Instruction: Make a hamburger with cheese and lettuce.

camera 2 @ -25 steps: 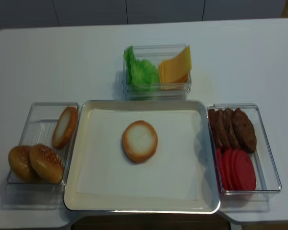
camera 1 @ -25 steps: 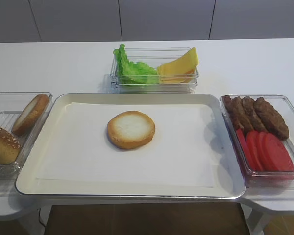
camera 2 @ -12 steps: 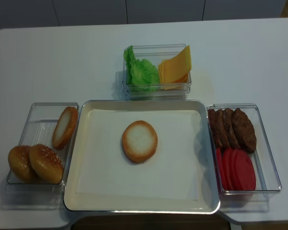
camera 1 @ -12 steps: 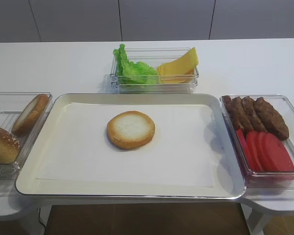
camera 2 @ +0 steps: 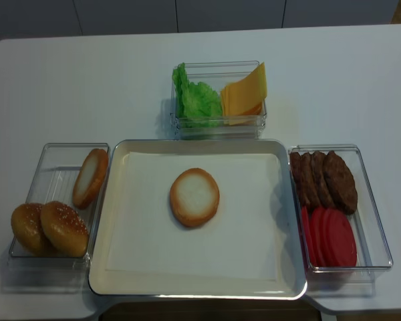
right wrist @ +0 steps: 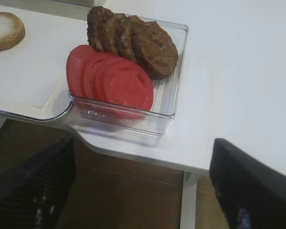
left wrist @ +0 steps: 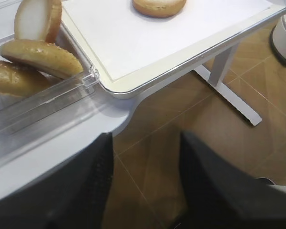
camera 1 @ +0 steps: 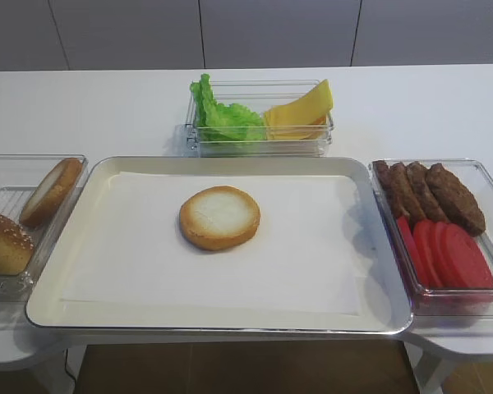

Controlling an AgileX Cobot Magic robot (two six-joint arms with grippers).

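Nowhere any legible writing; both pincers (left wrist: pixel 143 186) (right wrist: pixel 143 191) spread apart, empty, beside hamburger (camera 1: pixel 219 217) tray (camera 1: pixel 378 304).

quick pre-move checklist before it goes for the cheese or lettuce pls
1. Bun half lies cut face up near the middle of the tray: ok.
2. Nothing stacked on the bun half yet, so it is free for the first layer: ok.
3. Cheese and lettuce sit side by side in the far clear container, nothing covering them: ok.
4. Right gripper jaws stand wide apart and empty, over the near table edge by the tomato slices: ok.
5. Left gripper empty, jaws apart, low beside the bun container: ok.
6. Both arms out of the overhead views, path to the far container unobstructed: ok.
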